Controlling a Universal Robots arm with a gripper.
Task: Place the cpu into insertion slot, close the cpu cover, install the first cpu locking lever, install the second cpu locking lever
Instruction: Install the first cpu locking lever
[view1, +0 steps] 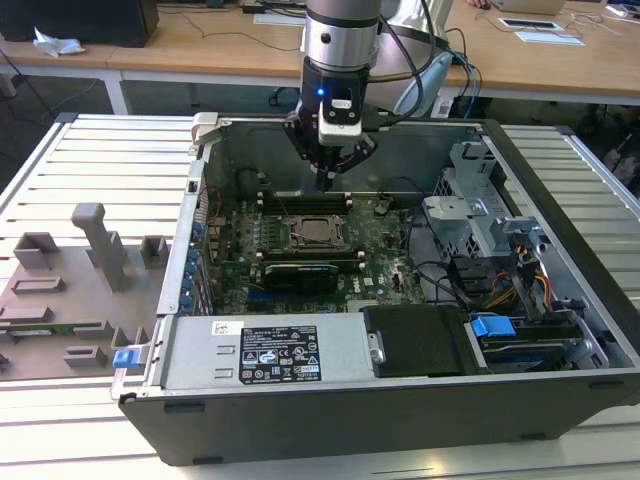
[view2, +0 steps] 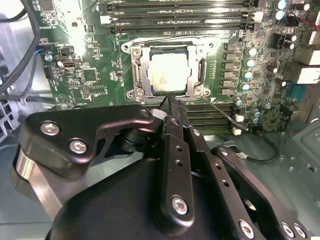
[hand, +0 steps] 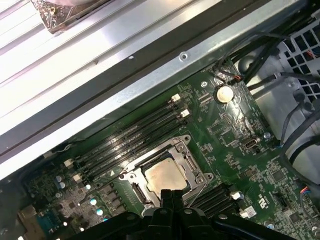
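In the exterior view's upper centre, the gripper hangs empty with its fingers pinched together, above the cpu seated mid-frame on the board with the cover framing it.

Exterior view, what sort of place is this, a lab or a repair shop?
Probably a robotics lab: a robot arm hangs over an open computer case on a slotted metal table, with wooden desks behind.

A lab: slatted metal workbench, cabled wooden desks behind.
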